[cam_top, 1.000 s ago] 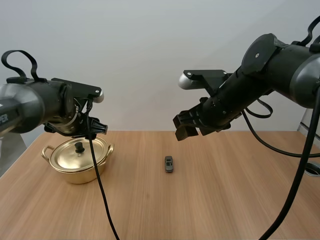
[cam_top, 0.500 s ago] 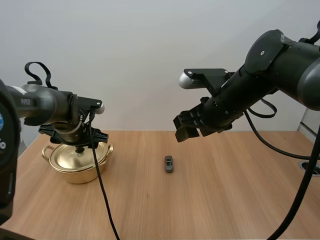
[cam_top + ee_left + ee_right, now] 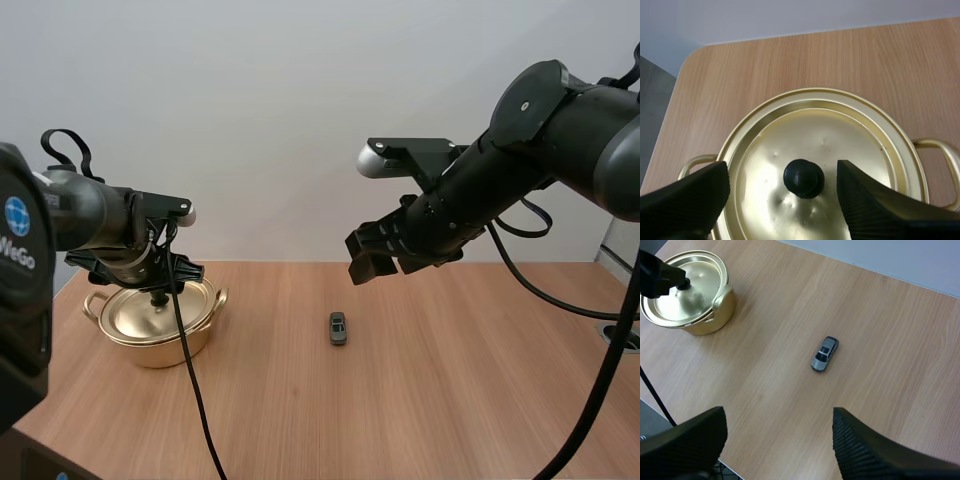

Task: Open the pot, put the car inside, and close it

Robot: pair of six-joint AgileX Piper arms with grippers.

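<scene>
Pot knob [image 3: 804,178] lies within the released left pincer [image 3: 783,171] (right pincer [image 3: 779,416], released too, above car [image 3: 825,353]).

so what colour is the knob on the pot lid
Black, the round knob on the gold lid; left wrist view.

Bare table [image 3: 450,390] lies all round the car [image 3: 338,328]; the left pincer [image 3: 782,172] straddles the knob [image 3: 803,178] on the pot [image 3: 165,350].

There is one pot [image 3: 160,350], with one lid [image 3: 840,140], one black knob [image 3: 803,177] on that lid and two handles [image 3: 932,144] at its sides. One car [image 3: 338,327] lies on the one table [image 3: 420,410]. Two arms are in view, the left arm [image 3: 90,215] and the right arm [image 3: 540,140], each with two fingers [image 3: 685,200].
</scene>
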